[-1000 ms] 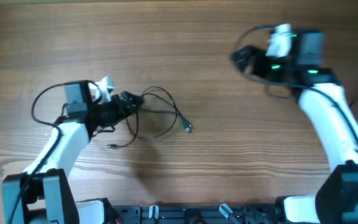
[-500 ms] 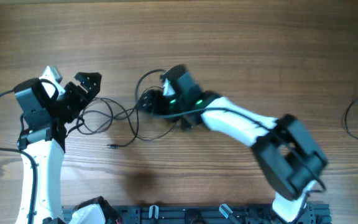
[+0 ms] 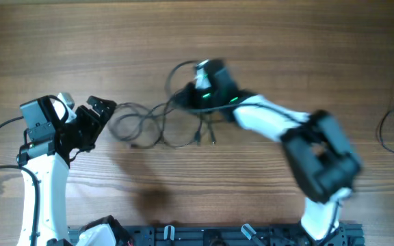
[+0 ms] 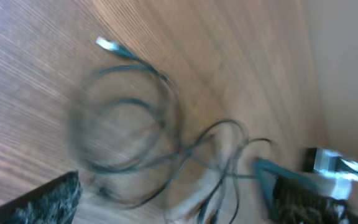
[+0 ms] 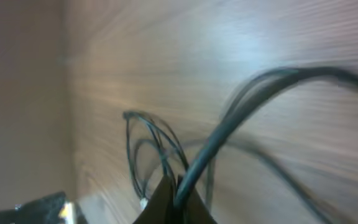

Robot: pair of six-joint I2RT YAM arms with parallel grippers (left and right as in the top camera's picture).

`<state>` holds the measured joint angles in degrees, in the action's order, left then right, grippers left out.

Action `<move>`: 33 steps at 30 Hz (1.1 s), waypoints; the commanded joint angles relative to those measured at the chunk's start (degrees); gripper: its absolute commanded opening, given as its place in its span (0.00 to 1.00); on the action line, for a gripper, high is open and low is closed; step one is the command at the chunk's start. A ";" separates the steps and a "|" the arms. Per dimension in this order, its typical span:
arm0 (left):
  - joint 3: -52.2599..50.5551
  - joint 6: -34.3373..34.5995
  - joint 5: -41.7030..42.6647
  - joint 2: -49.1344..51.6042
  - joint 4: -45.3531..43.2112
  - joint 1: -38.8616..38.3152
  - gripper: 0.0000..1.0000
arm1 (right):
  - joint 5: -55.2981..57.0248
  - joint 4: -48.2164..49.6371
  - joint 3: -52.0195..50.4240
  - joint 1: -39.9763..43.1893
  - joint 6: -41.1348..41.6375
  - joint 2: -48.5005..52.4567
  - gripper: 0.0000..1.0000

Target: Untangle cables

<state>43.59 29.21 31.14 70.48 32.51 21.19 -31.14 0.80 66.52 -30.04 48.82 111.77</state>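
The cables (image 3: pixel 149 124) lie as thin dark loops across the middle of the wooden table, with small plug ends (image 3: pixel 213 141) hanging toward the front. My right gripper (image 3: pixel 182 101) is at the bundle's right end. In the right wrist view it (image 5: pixel 176 190) is shut on one cable (image 5: pixel 241 118), which rises from the fingertips and arcs to the right. My left gripper (image 3: pixel 102 113) stands open just left of the loops and holds nothing. In the left wrist view a blurred loop (image 4: pixel 126 121) and a pale plug (image 4: pixel 107 45) lie ahead of its spread fingers (image 4: pixel 48 202).
A thicker black wire (image 3: pixel 392 123) curls at the table's right edge. A dark rack (image 3: pixel 204 236) runs along the front edge. The right arm (image 3: pixel 279 130) stretches across the table's middle right.
My right arm swung in from the far right to the cables and shut on one. My left gripper opened, let go of the bundle and drew back left. The loops have spread wider.
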 commanded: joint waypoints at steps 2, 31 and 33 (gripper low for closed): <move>0.24 -5.88 1.60 -0.24 1.81 -1.95 1.00 | -2.97 -12.50 0.66 9.88 -20.63 -22.45 0.05; 0.24 3.02 -4.26 23.34 -13.03 -24.09 1.00 | 30.36 -48.50 0.52 18.01 -30.29 -20.24 1.00; 0.24 2.99 -4.26 23.34 -13.03 -24.09 1.00 | 34.32 -52.41 0.52 18.01 -27.74 -15.93 1.00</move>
<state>43.79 31.07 27.27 92.27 19.18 -2.63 2.33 -48.82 66.92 -11.94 20.40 91.15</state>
